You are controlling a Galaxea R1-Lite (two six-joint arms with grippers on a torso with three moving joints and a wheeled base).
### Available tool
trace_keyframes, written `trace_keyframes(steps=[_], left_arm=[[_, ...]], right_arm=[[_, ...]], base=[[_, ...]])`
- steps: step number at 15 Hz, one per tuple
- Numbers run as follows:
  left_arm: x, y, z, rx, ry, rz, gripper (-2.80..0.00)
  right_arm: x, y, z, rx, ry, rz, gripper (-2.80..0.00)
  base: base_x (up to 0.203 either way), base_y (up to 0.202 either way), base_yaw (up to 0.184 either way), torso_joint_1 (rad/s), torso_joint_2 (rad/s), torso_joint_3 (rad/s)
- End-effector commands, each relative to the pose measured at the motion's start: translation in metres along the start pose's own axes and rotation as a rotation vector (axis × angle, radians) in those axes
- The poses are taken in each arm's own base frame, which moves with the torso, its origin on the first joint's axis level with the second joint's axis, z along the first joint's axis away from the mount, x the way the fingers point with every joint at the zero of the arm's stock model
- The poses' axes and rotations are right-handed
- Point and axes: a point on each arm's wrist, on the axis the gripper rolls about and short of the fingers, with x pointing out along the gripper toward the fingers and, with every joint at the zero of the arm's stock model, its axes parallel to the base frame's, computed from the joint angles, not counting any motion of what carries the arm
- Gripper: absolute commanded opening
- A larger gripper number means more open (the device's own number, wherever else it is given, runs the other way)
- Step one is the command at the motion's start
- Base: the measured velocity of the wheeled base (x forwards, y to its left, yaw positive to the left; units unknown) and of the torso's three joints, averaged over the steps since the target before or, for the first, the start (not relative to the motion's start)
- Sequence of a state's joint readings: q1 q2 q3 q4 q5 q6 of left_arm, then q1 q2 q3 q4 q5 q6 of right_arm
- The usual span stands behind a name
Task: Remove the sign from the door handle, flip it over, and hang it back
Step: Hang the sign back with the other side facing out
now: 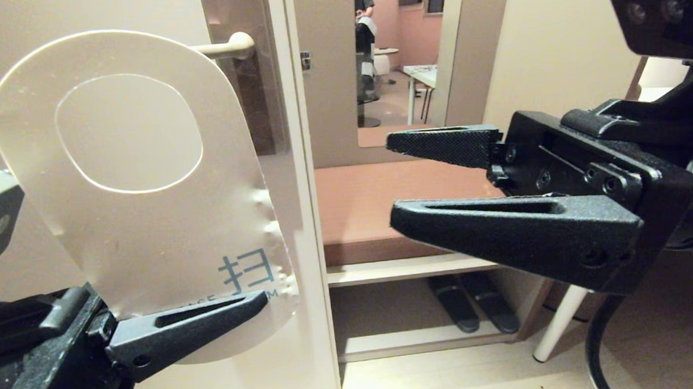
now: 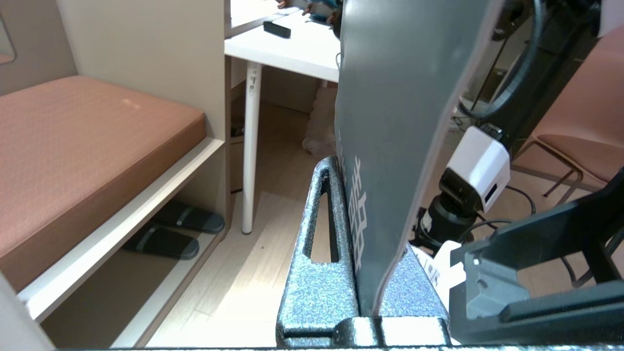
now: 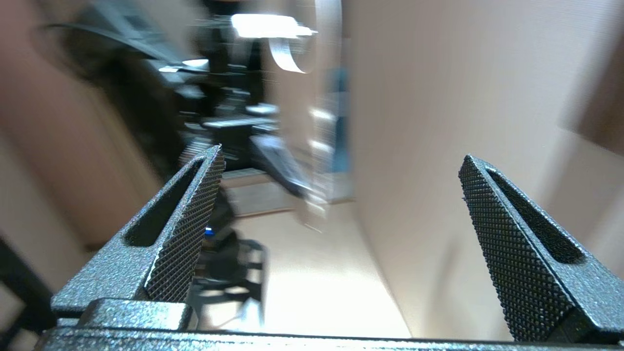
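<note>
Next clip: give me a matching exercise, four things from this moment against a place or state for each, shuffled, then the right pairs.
Things:
1. sign
2. handle
3. left tool
4. right tool
5. slippers

States:
A. fingers spread, holding nothing
B. bare, nothing hanging on it
C. held upright, white side toward the head camera
D. under the bench
E. clamped on the sign's lower end

Pairs: 1-C, 2-B, 3-E, 4-A, 5-D
</note>
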State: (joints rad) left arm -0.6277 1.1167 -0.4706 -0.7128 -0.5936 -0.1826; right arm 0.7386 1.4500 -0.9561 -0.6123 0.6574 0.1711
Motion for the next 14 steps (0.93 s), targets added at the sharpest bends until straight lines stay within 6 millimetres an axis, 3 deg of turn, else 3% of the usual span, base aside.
trace_keyframes(steps=[1,2,3,8,14], left_arm=[[-0.003,-0.002,-0.001,0.003,-0.005,-0.001,-2.80],[-0.004,-0.002,-0.002,0.002,-0.002,0.000,-2.80],[-0.005,-0.002,-0.003,0.001,-0.003,0.000,-2.80],[-0.006,-0.003,-0.003,0.002,-0.004,0.001,-2.80],[-0.010,-0.004,-0.008,-0.001,0.004,0.004,-2.80]], right_arm=[[-0.022,-0.008,0.001,-0.019,-0.009,-0.079,0.00],[-0.032,-0.014,-0.001,-0.028,-0.004,-0.128,0.00],[-0.043,-0.020,-0.004,-0.035,0.003,-0.178,-2.80],[-0.086,-0.035,-0.012,-0.043,-0.001,-0.448,-2.80],[-0.144,-0.031,-0.036,-0.029,0.016,-0.763,-2.80]], base=[[0.000,0.000,0.000,0.000,0.00,0.000],[0.000,0.000,0.000,0.000,0.00,0.000],[0.000,0.000,0.000,0.000,0.00,0.000],[0.000,0.000,0.000,0.000,0.00,0.000],[0.000,0.000,0.000,0.000,0.00,0.000]])
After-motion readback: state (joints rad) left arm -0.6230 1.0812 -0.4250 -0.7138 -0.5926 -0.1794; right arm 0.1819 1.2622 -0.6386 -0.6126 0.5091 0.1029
